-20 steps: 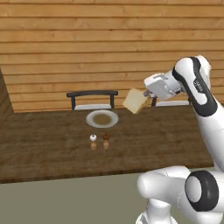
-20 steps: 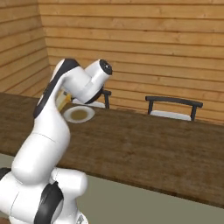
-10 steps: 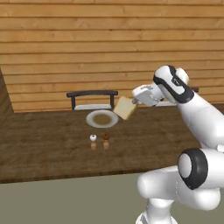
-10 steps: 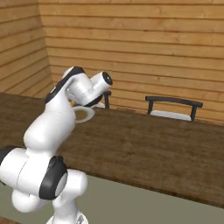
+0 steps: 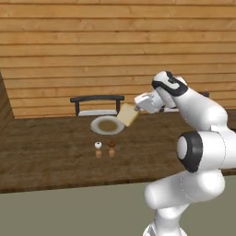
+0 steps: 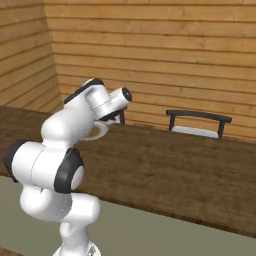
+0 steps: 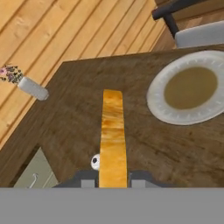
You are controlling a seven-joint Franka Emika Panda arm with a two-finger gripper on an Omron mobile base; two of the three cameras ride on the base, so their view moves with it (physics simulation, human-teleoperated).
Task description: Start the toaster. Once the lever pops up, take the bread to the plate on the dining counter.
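The bread (image 5: pixel 128 115) is gripped edge-on between the two fingers of the hand (image 5: pixel 138 109), which is closed on it and held above the dark wood-grain bench (image 5: pixel 50 147). In the hand view the slice (image 7: pixel 113 138) is seen as a narrow golden strip rising from between the fingertips, with the bench top beyond it.

The plate (image 5: pixel 108 125) is seen just below and beside the hand's far side in the left base view, the lower corner of the bread overlapping its right rim in that picture; whether the slice is directly over the plate cannot be told there. In the hand view the plate (image 7: pixel 158 106) lies off to the right of the slice, apart from it, its beige centre bare.

Two small shakers, one white (image 5: pixel 98 145) and one brown (image 5: pixel 111 144), are stood on the bench nearer the robot than the plate. A dark-framed chair (image 5: pixel 97 104) is placed behind the bench, beyond the plate. A small grey vase of flowers (image 7: pixel 26 84) is seen beyond the hand, to its left in the hand view.
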